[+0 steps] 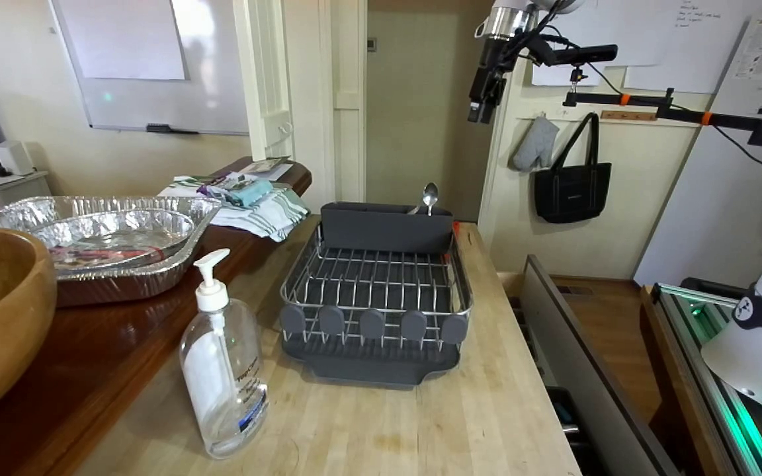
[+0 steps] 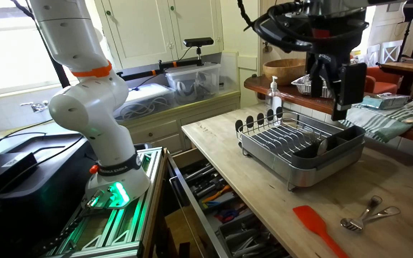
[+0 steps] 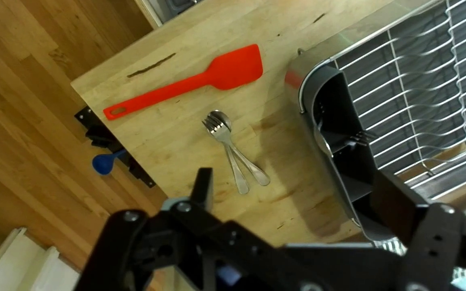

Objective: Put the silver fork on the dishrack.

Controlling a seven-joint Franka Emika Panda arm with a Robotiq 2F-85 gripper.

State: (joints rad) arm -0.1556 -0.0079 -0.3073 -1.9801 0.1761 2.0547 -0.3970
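A silver fork (image 3: 219, 132) lies on the wooden counter, crossed over a spoon (image 3: 235, 171); the fork also shows in an exterior view (image 2: 352, 224). In an exterior view from the far end it is hidden behind the dishrack (image 1: 381, 365). The dark grey dishrack (image 2: 323, 175) also shows in the wrist view (image 3: 310, 95). Its boxy cutlery holder has a spoon (image 3: 323, 140) and another fork (image 3: 363, 138) in it. My gripper (image 3: 301, 195) is open and empty, high above the counter near the cutlery holder. It shows in both exterior views (image 1: 480, 111) (image 2: 341, 109).
A red spatula (image 3: 237, 68) lies beside the fork and spoon. A soap bottle (image 1: 225, 377) stands by the dishrack's far end. An open drawer of utensils (image 2: 224, 206) runs along the counter's side. Foil pans (image 1: 123, 277), a wooden bowl (image 1: 4, 317) and towels (image 1: 268, 215) are on the raised ledge.
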